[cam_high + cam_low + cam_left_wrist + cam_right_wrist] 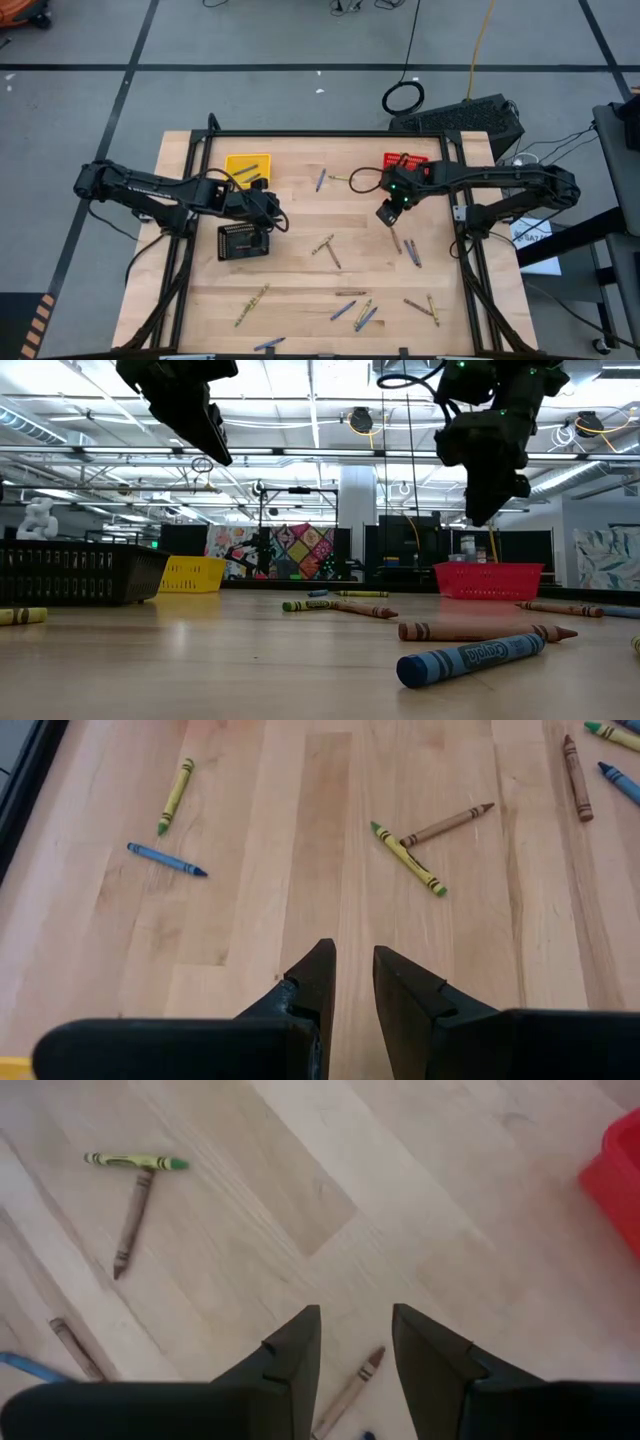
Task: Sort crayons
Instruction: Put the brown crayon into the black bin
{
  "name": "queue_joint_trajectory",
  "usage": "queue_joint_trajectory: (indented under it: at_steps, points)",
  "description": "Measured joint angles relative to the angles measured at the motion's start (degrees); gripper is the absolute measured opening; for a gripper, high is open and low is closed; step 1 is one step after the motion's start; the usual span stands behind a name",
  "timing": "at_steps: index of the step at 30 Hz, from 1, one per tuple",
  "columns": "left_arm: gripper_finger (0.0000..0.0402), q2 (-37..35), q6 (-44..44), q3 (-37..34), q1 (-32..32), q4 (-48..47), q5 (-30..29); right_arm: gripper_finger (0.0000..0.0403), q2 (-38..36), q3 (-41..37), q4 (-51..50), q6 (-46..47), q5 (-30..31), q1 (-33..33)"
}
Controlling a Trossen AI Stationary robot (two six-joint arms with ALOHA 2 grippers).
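Blue crayon (470, 657) nearest; brown crayon (347, 1390) lies under the right gripper (355, 1342), jaws parted and empty, left gripper (353, 982) narrow, empty: light, stiff, waxy, probably brittle; pinch mid-shaft.

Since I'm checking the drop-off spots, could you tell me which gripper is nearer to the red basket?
Right. The right gripper hovers just beside the red basket, toward the table's middle. The left gripper hangs by the black basket, across the table.
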Motion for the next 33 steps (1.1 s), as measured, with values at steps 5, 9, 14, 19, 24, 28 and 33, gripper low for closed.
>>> queue_joint_trajectory:
  at_steps: [5,9,14,19,24,28,33]
  points:
    - [0.0073,0.0,0.0,0.0,0.0,0.0,0.0,0.0128,0.0,0.0,-1.8,3.8,3.4,1.2]
    - [0.0073,0.0,0.0,0.0,0.0,0.0,0.0,0.0152,0.0,0.0,-4.1,7.5,4.3,3.2]
    - [0.0073,0.0,0.0,0.0,0.0,-0.1,0.0,0.0161,0.2,0.0,-6.3,15.9,4.3,7.0]
    - [0.0073,0.0,0.0,0.0,0.0,-0.1,0.0,0.0151,2.5,0.0,-6.1,19.4,4.3,11.1]
    - [0.0073,0.0,0.0,0.0,0.0,-0.1,0.0,0.0142,6.7,0.0,-5.9,20.4,4.3,13.9]
    - [0.0073,0.0,0.0,0.0,0.0,-0.1,0.0,0.0142,10.7,0.0,-5.5,20.4,4.3,15.5]
    - [0.0073,0.0,0.0,0.0,0.0,-0.1,0.0,0.0141,14.8,0.0,-5.6,20.2,4.3,16.7]
